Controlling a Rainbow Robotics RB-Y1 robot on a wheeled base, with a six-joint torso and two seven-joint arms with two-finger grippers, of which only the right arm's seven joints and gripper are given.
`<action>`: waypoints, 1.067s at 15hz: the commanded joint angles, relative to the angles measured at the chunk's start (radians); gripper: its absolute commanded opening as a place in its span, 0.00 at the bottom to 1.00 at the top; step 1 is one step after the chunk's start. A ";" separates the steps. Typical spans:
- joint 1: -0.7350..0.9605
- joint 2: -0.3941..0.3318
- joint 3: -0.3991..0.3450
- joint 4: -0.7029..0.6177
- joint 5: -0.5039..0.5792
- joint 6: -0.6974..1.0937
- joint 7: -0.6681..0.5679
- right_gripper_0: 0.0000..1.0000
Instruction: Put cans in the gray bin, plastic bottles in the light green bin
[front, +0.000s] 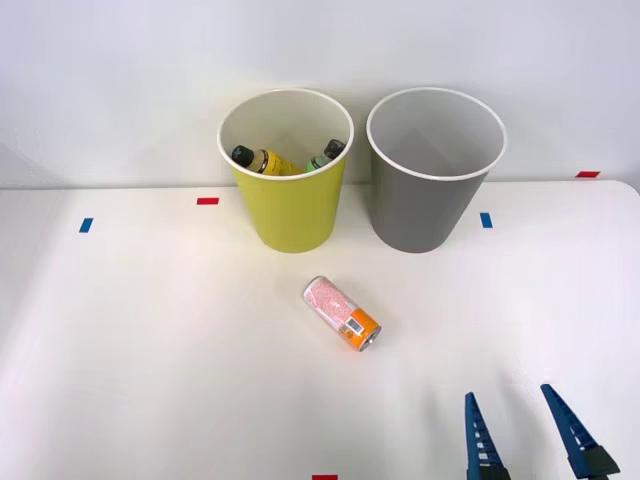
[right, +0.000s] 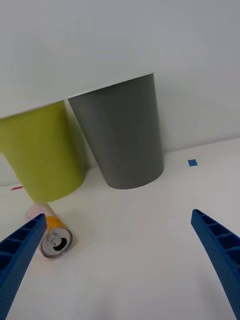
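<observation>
**Can on the table, two bottles in the light green bin**

The white table (front: 120, 350) spreads across the front view, its far edge meeting a pale wall. Two tall tapered bins stand upright near that far edge, side by side and just apart. The light green bin (front: 288, 205) is on the robot's left, white-rimmed and white inside; the gray bin (front: 425, 200) is on the robot's right, with a white rim and gray inside.

Inside the light green bin lean two plastic bottles with black caps: the yellow-labelled bottle (front: 262, 160) toward the left wall and the green bottle (front: 324, 155) toward the right wall, only its cap and neck clear above the rim.

The right gripper (front: 528, 440) hovers low at the near right of the table, its blue ribbed fingers (right: 220, 250) spread wide with nothing between them.

The can (front: 342, 313) lies on its side on the table, in front of the bins and nearest the light green one, well apart from the gripper. Its pink-and-white end points toward the bins, its orange end with the white label patch toward the robot. In the wrist view the can's (right: 56, 241) metal top with its pull tab faces the camera.

Small blue and red tape marks (front: 207, 201) dot the table.
</observation>
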 joint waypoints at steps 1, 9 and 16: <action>0.025 0.008 0.003 0.025 -0.019 -0.068 0.187 1.00; 0.149 -0.045 0.104 0.028 -0.208 -0.076 0.490 1.00; 0.172 -0.047 0.099 0.025 -0.211 -0.081 0.498 1.00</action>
